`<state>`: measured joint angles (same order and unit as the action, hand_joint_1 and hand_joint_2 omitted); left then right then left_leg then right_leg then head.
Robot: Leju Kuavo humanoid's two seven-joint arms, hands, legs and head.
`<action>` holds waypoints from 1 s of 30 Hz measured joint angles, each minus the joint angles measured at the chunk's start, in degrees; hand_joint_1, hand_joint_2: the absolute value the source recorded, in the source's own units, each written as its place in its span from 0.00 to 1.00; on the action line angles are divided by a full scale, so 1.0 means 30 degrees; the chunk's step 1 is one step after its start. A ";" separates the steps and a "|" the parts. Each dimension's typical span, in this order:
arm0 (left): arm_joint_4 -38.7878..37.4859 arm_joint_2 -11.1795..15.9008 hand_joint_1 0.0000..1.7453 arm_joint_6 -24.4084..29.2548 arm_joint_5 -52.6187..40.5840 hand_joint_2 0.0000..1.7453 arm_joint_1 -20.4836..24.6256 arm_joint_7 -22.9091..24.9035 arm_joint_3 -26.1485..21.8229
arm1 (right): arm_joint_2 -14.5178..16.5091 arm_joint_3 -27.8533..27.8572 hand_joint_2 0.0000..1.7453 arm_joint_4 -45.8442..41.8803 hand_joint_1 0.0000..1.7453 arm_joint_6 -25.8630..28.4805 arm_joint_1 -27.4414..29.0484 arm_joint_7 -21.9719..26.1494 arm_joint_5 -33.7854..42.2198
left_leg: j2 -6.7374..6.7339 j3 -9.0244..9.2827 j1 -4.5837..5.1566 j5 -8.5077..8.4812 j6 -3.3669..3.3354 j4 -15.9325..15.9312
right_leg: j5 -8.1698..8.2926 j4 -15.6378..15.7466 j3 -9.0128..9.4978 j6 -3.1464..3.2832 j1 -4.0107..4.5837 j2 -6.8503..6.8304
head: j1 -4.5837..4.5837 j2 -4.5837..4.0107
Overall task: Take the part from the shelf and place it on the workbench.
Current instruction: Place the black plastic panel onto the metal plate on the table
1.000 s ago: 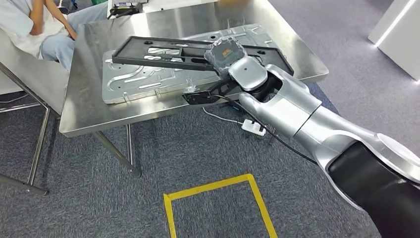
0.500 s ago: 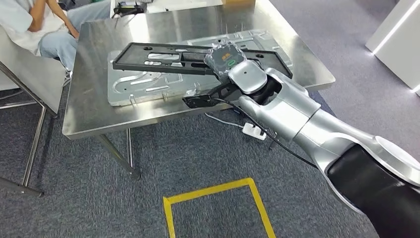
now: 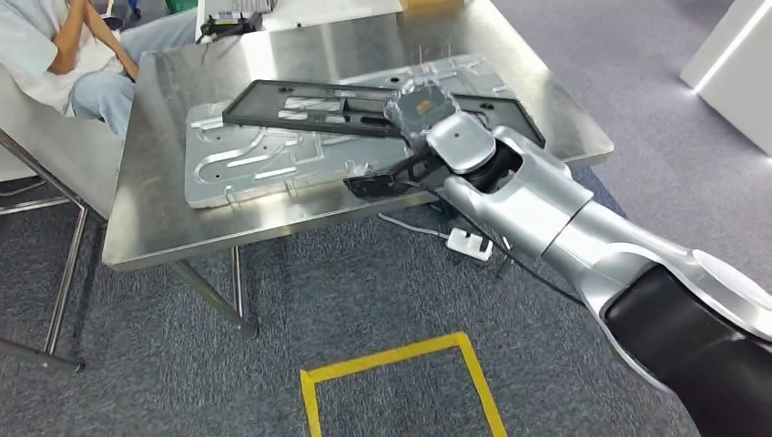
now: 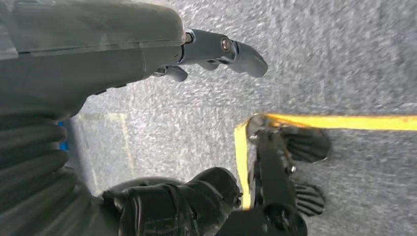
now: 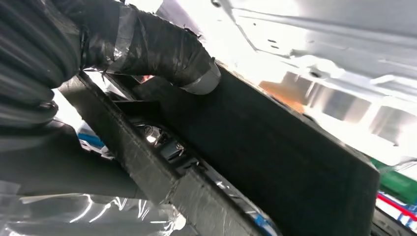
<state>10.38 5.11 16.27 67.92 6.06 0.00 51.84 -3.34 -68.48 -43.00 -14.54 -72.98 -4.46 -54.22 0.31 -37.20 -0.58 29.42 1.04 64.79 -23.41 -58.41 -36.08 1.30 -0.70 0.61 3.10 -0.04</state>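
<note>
A polished stainless-steel workbench [image 3: 173,218] spreads ahead of my right hand [image 3: 419,107], and a large embossed silver metal panel [image 3: 246,164] lies flat on it beneath my fingers. My right hand grips the long black rectangular plastic frame part [image 3: 319,100] near its middle, thumb [image 5: 167,49] pressed on the top face, the frame over the panel. My left hand [image 4: 216,49] hangs with fingers apart over grey carpet [image 4: 344,59], holding nothing.

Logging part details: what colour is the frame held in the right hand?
Black; the frame shows best in the head view, over the silver plate.
</note>
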 joint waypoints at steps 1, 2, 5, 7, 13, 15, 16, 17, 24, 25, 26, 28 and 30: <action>0.0000 -0.0002 0.00 0.0042 -0.0024 1.00 0.0011 0.0035 0.0000 | 0.0000 -0.0002 1.00 0.0002 1.00 0.0000 0.0014 0.0009 -0.0002 | -0.0008 -0.0643 -0.0034 0.0468 0.0082 0.1218 | -0.0052 0.0001 0.0064 0.0061 0.0000 -0.0002 | 0.0027 0.0000; 0.0000 0.0000 0.00 0.0082 -0.0060 1.00 0.0013 0.0085 0.0000 | 0.0000 -0.0002 1.00 0.0004 1.00 -0.0002 0.0051 0.0020 -0.0004 | -0.0009 -0.1268 -0.0063 0.0746 0.0149 0.2290 | -0.0116 -0.0015 0.0122 0.0091 0.0002 0.0005 | 0.0033 0.0000; 0.0000 0.0002 0.00 0.0149 -0.0164 1.00 -0.0015 0.0290 0.0000 | 0.0000 -0.0002 1.00 0.0018 1.00 -0.0018 0.0152 0.0025 -0.0026 | -0.0013 -0.1598 -0.0108 -0.0353 0.0220 0.2002 | -0.0370 -0.0124 0.0332 0.0046 -0.0010 0.0045 | 0.0033 0.0000; 0.0000 0.0007 0.00 0.0211 -0.0184 1.00 -0.0016 0.0385 0.0000 | 0.0000 0.0000 1.00 0.0029 1.00 -0.0018 0.0121 0.0016 -0.0074 | -0.0015 -0.0573 -0.0081 -0.1659 0.0149 -0.0466 | -0.0570 -0.0198 0.0484 -0.0076 0.0009 0.0058 | 0.0033 0.0000; 0.0000 0.0005 0.00 0.0191 -0.0335 1.00 0.0041 0.0445 0.0005 | 0.0470 -0.0006 1.00 0.0397 1.00 0.0177 -0.0058 0.0707 -0.0598 | 0.0010 0.0349 0.0007 -0.1873 -0.0489 -0.2251 | -0.0891 -0.0378 0.0416 -0.0572 0.0065 0.0003 | -0.0011 0.0004; 0.0000 -0.0005 0.00 0.0071 -0.0366 1.00 0.0055 0.0450 0.0007 | 0.0916 -0.0006 1.00 0.0650 1.00 0.0308 -0.0235 0.0969 -0.0699 | -0.0036 0.0527 -0.0061 -0.1853 -0.0716 -0.2395 | -0.1639 -0.1906 -0.0333 -0.0664 0.0050 -0.0064 | -0.0080 0.0002; 0.0000 -0.0007 0.00 0.0027 -0.0364 1.00 0.0075 0.0452 0.0007 | 0.1148 -0.0006 1.00 0.0798 1.00 0.0346 -0.0320 0.1083 -0.0738 | -0.0045 0.0580 -0.0054 -0.1802 -0.0806 -0.2402 | -0.2122 -0.3163 -0.0980 -0.0688 0.0054 -0.0078 | -0.0104 0.0002; 0.0000 -0.0005 0.00 -0.0003 -0.0362 1.00 0.0094 0.0461 0.0007 | 0.1385 -0.0006 1.00 0.0971 1.00 0.0363 -0.0375 0.1198 -0.0767 | -0.0050 0.0632 -0.0049 -0.1746 -0.0870 -0.2398 | -0.2480 -0.4381 -0.1667 -0.0712 0.0042 -0.0078 | -0.0120 0.0000; 0.0000 -0.0005 0.00 -0.0007 -0.0206 1.00 0.0065 0.0763 0.0007 | 0.2572 -0.0013 1.00 0.1944 1.00 0.0466 -0.0504 0.1829 -0.0909 | 0.0210 0.0968 -0.0027 -0.1073 -0.0512 -0.1978 | 0.0051 -0.0829 -0.0601 -0.0532 0.0010 -0.0114 | -0.0128 0.0004; 0.0000 -0.0005 0.00 0.0000 -0.0186 1.00 0.0063 0.0796 0.0007 | 0.2685 -0.0015 1.00 0.2027 1.00 0.0485 -0.0518 0.1861 -0.0925 | 0.0239 0.0942 -0.0014 -0.1042 -0.0404 -0.1975 | -0.0086 -0.0615 -0.0478 -0.0492 0.0057 -0.0092 | -0.0129 0.0004; 0.0000 -0.0006 0.00 0.0004 -0.0177 1.00 0.0061 0.0822 0.0007 | 0.2789 -0.0017 1.00 0.2109 1.00 0.0490 -0.0530 0.1889 -0.0940 | 0.0262 0.0945 -0.0016 -0.1031 -0.0296 -0.1996 | -0.0120 -0.0463 -0.0421 -0.0435 0.0076 -0.0064 | -0.0144 0.0005; 0.0000 -0.0013 0.00 0.0004 -0.0169 1.00 0.0031 0.0844 0.0007 | 0.2942 -0.0020 1.00 0.2282 1.00 0.0490 -0.0533 0.1911 -0.0962 | 0.0208 0.0905 -0.0075 -0.0851 -0.0082 -0.1902 | -0.0114 -0.0311 -0.0267 -0.0261 -0.0003 -0.0033 | -0.0158 0.0002; 0.0000 -0.0015 0.00 0.0000 -0.0157 1.00 0.0036 0.0834 0.0007 | 0.3115 -0.0022 1.00 0.2415 1.00 0.0490 -0.0548 0.1911 -0.0975 | 0.0093 0.0327 -0.0114 -0.0192 0.0114 -0.0647 | -0.0121 -0.0141 -0.0055 -0.0070 -0.0094 -0.0013 | -0.0089 0.0002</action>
<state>10.38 5.07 16.27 67.44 6.17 2.51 51.87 6.00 -68.55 -35.75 -13.07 -74.62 1.27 -57.15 0.59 -36.22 -0.92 28.84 1.39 62.85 -23.78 -58.84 -36.24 1.09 -0.98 0.57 2.83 -0.04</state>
